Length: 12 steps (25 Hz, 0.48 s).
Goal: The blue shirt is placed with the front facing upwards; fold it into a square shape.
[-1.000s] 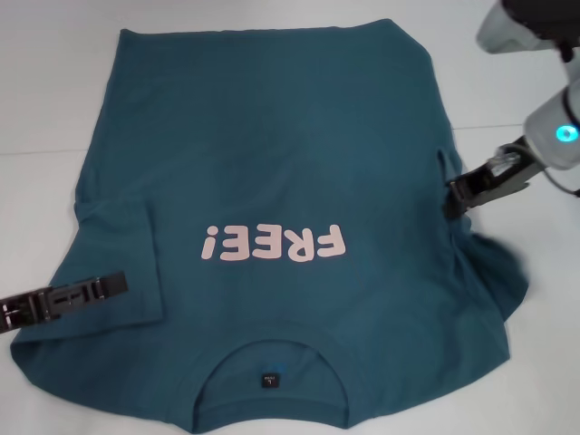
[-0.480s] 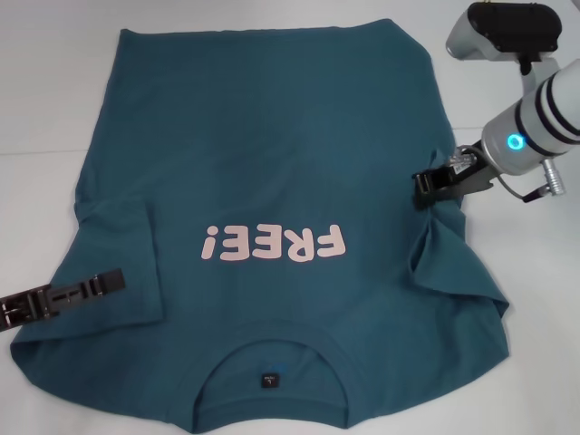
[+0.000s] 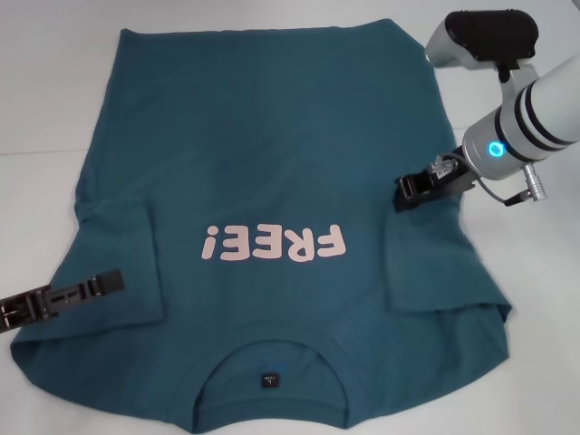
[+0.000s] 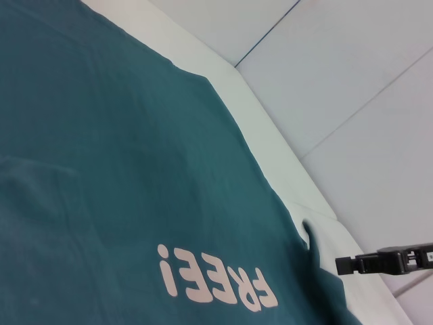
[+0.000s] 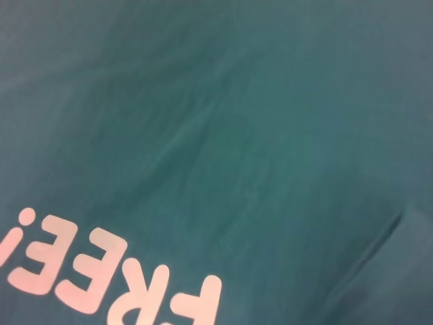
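Teal-blue cotton fills most of the white table (image 3: 36, 109): the blue shirt (image 3: 272, 154) lies spread flat, front up, collar (image 3: 272, 349) nearest the robot and hem at the far side. Its pink "FREE!" lettering (image 3: 275, 243) sits near the middle of the cloth and reads upside down from the head view. Both sleeves are folded inward over the body of the shirt, one on each side, level with the lettering.

On the robot's right side, the right gripper (image 3: 405, 191) is over the shirt's right part, inside the side edge, just beyond and to the right of the lettering. Its dark fingers look pressed together on a pinch of the shirt's fabric, with the folded right sleeve spreading out from under it toward the collar side; the exact grip is hard to see.

On the robot's left, the left gripper (image 3: 107, 285) lies low over the folded left sleeve, pointing inward. Its fingers appear as one thin dark bar, so I cannot tell whether they are apart or together
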### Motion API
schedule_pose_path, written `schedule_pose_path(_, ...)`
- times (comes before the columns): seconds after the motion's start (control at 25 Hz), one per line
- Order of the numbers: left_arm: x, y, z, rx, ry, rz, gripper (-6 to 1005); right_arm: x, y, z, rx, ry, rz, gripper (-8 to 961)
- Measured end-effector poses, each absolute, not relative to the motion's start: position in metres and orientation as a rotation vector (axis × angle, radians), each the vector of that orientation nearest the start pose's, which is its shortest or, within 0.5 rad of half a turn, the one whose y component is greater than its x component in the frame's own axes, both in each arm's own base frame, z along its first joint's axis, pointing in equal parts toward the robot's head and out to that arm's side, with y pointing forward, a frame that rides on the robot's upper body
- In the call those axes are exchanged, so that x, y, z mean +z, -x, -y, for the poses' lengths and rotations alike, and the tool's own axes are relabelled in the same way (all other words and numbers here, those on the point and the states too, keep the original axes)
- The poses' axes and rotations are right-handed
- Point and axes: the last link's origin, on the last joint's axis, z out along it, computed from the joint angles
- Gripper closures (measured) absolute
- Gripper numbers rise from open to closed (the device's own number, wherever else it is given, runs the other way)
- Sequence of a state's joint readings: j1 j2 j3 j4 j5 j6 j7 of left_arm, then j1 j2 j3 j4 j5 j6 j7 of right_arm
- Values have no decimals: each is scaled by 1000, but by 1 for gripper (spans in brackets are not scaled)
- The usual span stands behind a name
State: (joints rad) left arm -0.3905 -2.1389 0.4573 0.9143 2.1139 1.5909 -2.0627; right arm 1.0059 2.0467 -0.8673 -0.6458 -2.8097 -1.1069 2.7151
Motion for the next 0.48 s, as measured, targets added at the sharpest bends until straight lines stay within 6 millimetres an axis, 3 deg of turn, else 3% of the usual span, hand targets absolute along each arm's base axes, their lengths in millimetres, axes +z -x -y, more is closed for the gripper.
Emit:
schedule_pose_path(0.12, 48, 309, -303, -813, 2205, 1523, 207, 4, -196, -460, -139, 2154, -1374, 940)
schedule_pose_path(0.36, 48, 309, -303, -815, 2199, 1534, 207, 13, -195, -459, -52, 2197, -1390, 748)
schedule_pose_path(0.44, 51, 310, -303, -825, 2171, 1575, 207, 17, -194, -452, 35, 2260, -1412, 538)
schedule_pose_path(0.48, 53, 311, -303, -836, 2152, 1602, 207, 19, -194, -448, 85, 2284, -1428, 497)
